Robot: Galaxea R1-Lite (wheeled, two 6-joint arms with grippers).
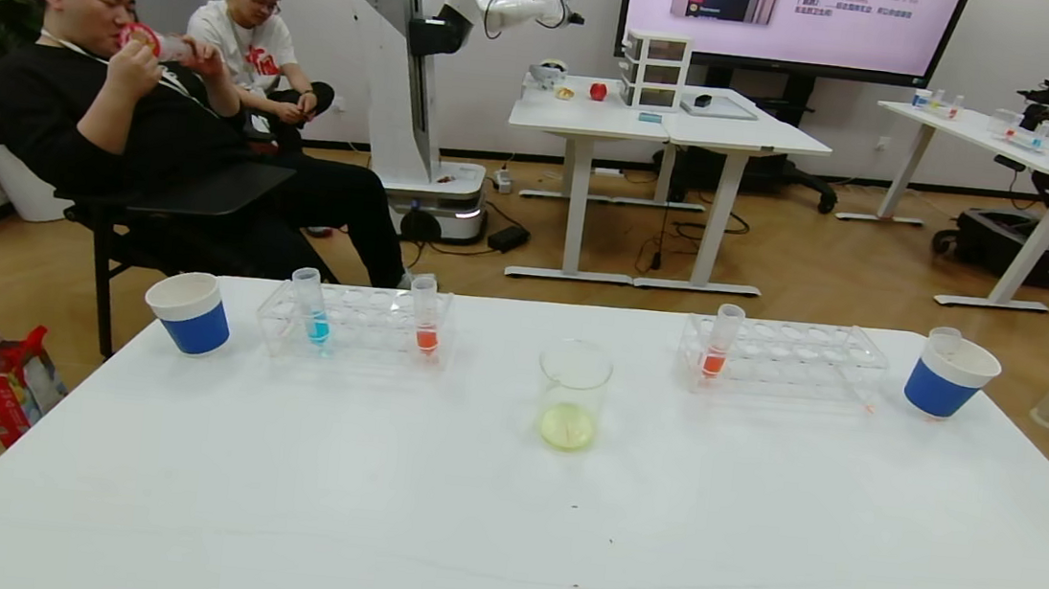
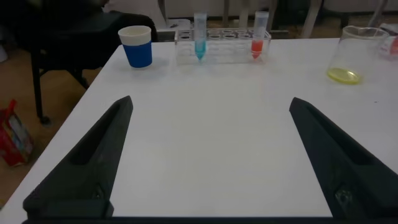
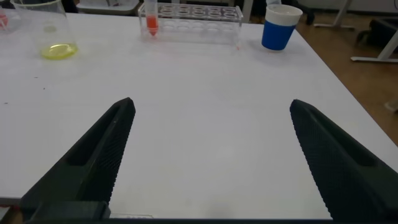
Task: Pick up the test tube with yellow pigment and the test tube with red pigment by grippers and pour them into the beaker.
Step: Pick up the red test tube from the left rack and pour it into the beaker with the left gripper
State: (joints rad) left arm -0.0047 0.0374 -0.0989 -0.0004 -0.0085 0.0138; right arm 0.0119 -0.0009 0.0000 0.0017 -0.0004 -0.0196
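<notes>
The beaker (image 1: 572, 395) stands mid-table with pale yellow liquid in its bottom; it also shows in the left wrist view (image 2: 357, 56) and the right wrist view (image 3: 43, 31). No tube with yellow liquid is in view. One red-pigment tube (image 1: 427, 319) stands in the left rack (image 1: 353, 321), also seen in the left wrist view (image 2: 259, 34). Another red-pigment tube (image 1: 720, 342) stands in the right rack (image 1: 788, 358), also seen in the right wrist view (image 3: 150, 18). My left gripper (image 2: 211, 106) and right gripper (image 3: 211, 106) are open and empty over the near table, out of the head view.
A blue-liquid tube (image 1: 311, 308) stands in the left rack. Blue-and-white paper cups stand at far left (image 1: 191, 312) and far right (image 1: 948, 376); a clear tube (image 1: 944, 337) sticks up from the right one. Two people sit beyond the table's far left edge.
</notes>
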